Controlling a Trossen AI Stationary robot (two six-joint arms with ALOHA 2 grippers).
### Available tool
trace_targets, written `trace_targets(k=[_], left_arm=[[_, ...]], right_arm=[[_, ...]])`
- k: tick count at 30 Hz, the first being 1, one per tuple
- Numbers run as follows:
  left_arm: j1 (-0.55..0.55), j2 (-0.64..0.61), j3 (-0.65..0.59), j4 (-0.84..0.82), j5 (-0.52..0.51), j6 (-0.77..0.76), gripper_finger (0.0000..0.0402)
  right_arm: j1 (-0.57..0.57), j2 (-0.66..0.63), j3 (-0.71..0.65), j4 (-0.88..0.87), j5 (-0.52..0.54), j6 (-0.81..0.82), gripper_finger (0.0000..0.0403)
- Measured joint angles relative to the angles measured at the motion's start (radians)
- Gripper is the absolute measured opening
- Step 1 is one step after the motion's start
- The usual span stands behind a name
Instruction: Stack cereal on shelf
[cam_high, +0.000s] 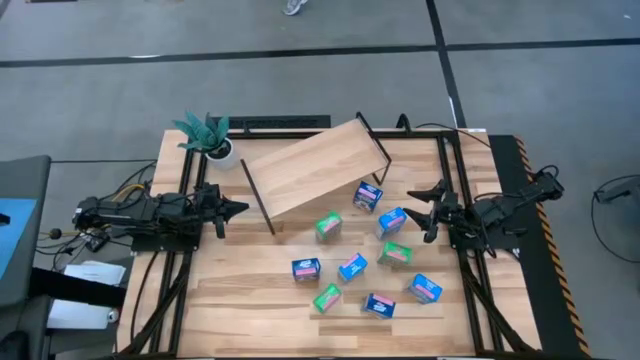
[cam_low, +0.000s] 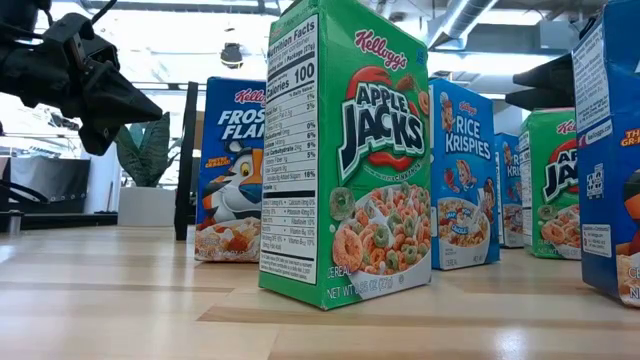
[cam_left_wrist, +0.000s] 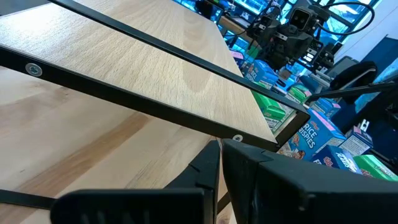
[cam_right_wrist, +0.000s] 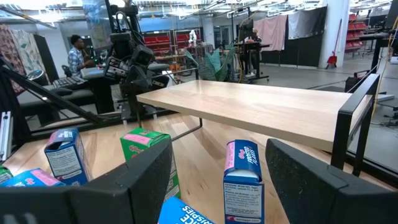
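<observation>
Green leaves of a potted plant mark the table's far left corner, and just below it the left gripper hangs at the left edge with its fingers pressed together, holding nothing, its tip near the shelf's black leg. Right of it the shelf, a pale wooden board on black rod legs, sits tilted with nothing on it. All the cereal lies on the tabletop below and right of the shelf: nine small boxes, scattered and mostly apart. Seen from table height, the leftmost readable one is a blue Kellogg's "Frosted Flakes" box; next, nearest the camera, stands a green Kellogg's "Apple Jacks" box, its side panel headed "Nutrition Facts", "Calories 100", its front foot marked "cereal"; behind it a blue "Rice Krispies" box; then another green Apple Jacks box; and at the far right edge a blue box whose name is cut off. The right gripper hangs at the right side, fingers spread wide and empty, with a blue box just ahead of its tips.
</observation>
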Motion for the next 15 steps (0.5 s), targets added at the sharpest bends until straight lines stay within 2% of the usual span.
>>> trace_targets(k=[10, 13, 15], left_arm=[[0.000, 0.000, 0.000, 0.002, -0.002, 0.006, 0.0009], [0.000, 0.001, -0.002, 0.017, -0.060, 0.068, 0.0009], [0.001, -0.002, -0.002, 0.019, -0.073, 0.055, 0.0009]], right_arm=[[0.000, 0.000, 0.000, 0.000, 0.000, 0.000, 0.0286], [0.000, 0.000, 0.000, 0.000, 0.000, 0.000, 0.0286], [0.000, 0.000, 0.000, 0.000, 0.000, 0.000, 0.0286]])
